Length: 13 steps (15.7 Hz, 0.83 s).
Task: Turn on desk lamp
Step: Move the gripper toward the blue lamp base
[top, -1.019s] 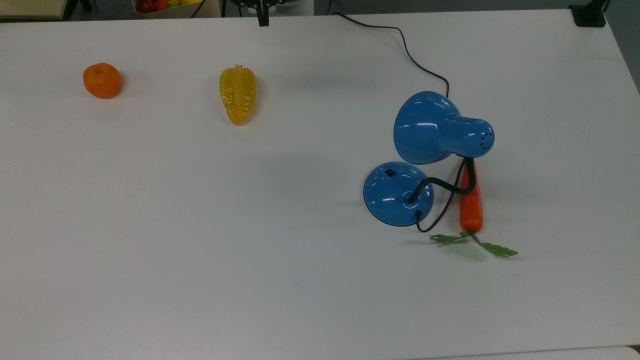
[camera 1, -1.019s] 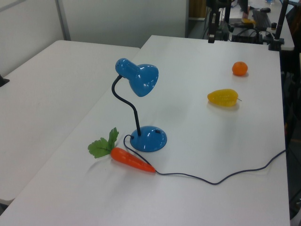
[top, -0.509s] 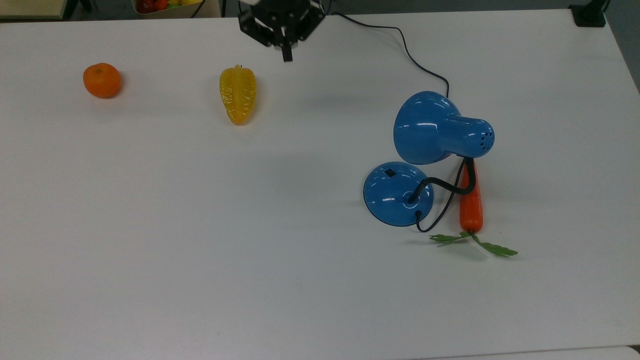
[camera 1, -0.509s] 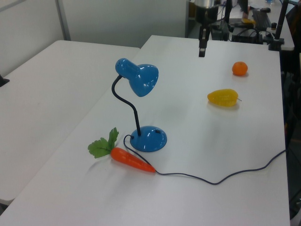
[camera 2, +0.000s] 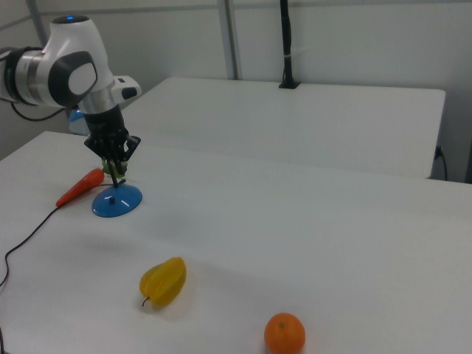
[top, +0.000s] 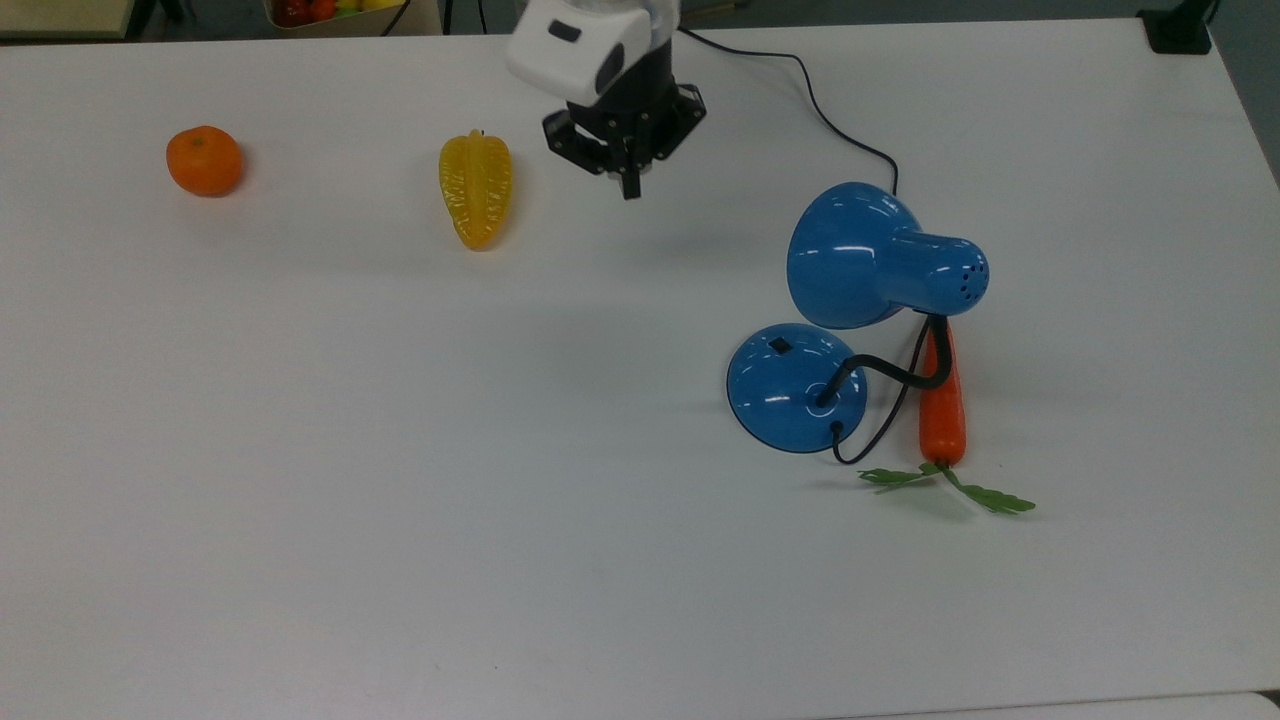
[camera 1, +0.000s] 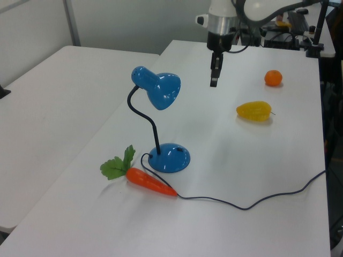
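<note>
The desk lamp stands on the white table, its glossy blue shade held up on a black bendy neck over the round blue base. A small black switch sits on the base. In the left view I see the shade and base; in the right view, the base. My gripper hangs above the table to the top view's upper left of the lamp, apart from it, fingers together and empty. The gripper appears beyond the shade in the left view.
A toy carrot lies against the lamp on the top view's right. A yellow starfruit and an orange lie to the top view's left. The lamp's black cord runs to the far table edge.
My gripper has come in from the table's far edge, moving down the top view and to its right, closer to the lamp. Nothing else has moved.
</note>
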Each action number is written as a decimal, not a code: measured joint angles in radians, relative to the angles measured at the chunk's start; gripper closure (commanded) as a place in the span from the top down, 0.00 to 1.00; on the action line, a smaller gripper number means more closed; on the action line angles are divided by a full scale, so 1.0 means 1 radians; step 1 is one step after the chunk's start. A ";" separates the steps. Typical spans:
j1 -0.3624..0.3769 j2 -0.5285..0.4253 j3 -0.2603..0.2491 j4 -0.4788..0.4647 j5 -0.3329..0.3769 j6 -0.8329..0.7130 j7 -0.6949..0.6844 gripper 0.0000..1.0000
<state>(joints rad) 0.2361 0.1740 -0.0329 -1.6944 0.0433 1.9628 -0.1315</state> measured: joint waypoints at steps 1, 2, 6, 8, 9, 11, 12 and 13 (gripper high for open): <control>0.006 0.015 0.005 -0.001 0.000 0.025 0.000 0.00; 0.011 0.031 0.010 -0.002 0.000 0.053 0.000 0.00; 0.030 0.090 0.021 -0.004 0.000 0.148 0.000 0.00; 0.033 0.112 0.032 -0.005 0.000 0.186 0.000 0.00; 0.038 0.122 0.035 -0.005 0.000 0.204 0.000 0.00; 0.052 0.140 0.039 -0.006 0.001 0.231 0.000 0.00; 0.056 0.148 0.045 -0.006 0.001 0.240 0.000 0.00; 0.058 0.157 0.055 -0.006 0.001 0.251 0.000 0.00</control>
<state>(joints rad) 0.2938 0.3305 0.0223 -1.7006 0.0440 2.2135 -0.1314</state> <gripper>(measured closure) 0.991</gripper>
